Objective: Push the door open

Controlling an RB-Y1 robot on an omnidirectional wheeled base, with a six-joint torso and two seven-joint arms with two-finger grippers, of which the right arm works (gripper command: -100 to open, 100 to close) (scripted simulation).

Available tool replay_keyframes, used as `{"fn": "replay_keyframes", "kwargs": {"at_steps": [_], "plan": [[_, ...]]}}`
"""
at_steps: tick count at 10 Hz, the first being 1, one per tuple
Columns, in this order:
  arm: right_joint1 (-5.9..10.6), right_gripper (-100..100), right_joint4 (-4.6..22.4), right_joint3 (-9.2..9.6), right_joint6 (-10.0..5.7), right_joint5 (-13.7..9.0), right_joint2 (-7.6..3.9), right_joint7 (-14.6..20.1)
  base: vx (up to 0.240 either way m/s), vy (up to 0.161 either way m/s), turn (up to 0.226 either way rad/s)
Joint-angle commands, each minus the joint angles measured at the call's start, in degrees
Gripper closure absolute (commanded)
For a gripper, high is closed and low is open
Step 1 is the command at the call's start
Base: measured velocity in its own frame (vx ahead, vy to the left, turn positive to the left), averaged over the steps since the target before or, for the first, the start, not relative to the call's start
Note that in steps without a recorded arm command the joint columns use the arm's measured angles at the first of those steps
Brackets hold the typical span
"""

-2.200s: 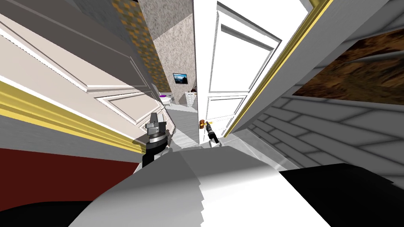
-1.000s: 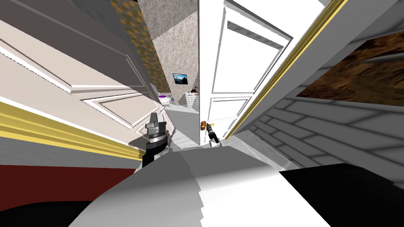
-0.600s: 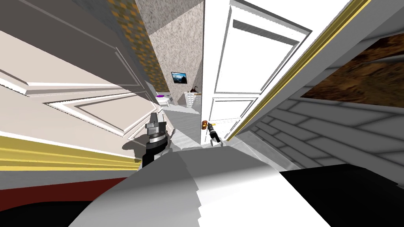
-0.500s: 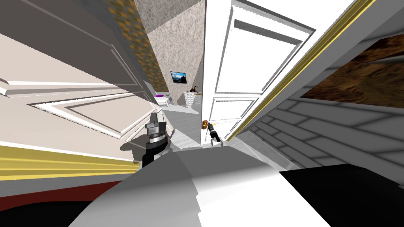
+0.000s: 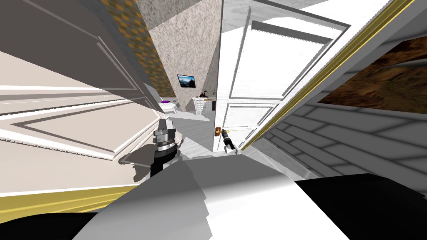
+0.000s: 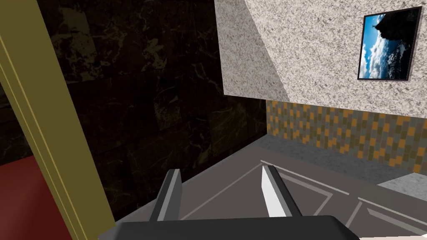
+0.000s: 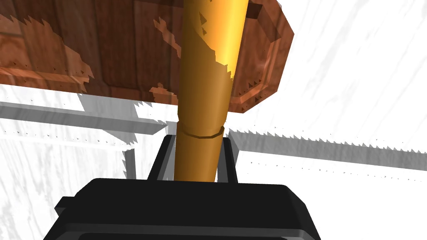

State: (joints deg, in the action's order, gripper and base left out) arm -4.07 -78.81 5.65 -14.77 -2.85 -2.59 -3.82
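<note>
left tool [image 6: 221, 183]: two thin blade-like fingers [image 6: 273, 196], one dark grey, one lit near white, on a black box with a rounded edge
left wrist [image 5: 164, 143]: stacked grey rings under a grey block
left forearm [image 5: 157, 163]: black, tapering
right tool [image 7: 197, 156]: dark grey fingers, black chamfered box
right arm [image 5: 227, 142]: thin, black, white near its base

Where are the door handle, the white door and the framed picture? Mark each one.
door handle [image 7: 204, 104], right wrist view, on the golden lever's shaft.
white door [image 5: 271, 66], head view, on its upper panel.
framed picture [image 6: 388, 43], left wrist view, on the blue sky area.
</note>
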Motion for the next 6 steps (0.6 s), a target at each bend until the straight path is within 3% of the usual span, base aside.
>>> {"fn": "replay_keyframes", "kwargs": {"at_steps": [1, 6], "plan": [[0.01, 100, -0.3, -1.59, -0.13, 0.0, -0.13, -0.4, 0.087, 0.075, -0.066], [0.68, 100, 0.4, -5.01, -0.15, -0.5, 0.31, -0.7, 0.126, 0.101, -0.081]]}}
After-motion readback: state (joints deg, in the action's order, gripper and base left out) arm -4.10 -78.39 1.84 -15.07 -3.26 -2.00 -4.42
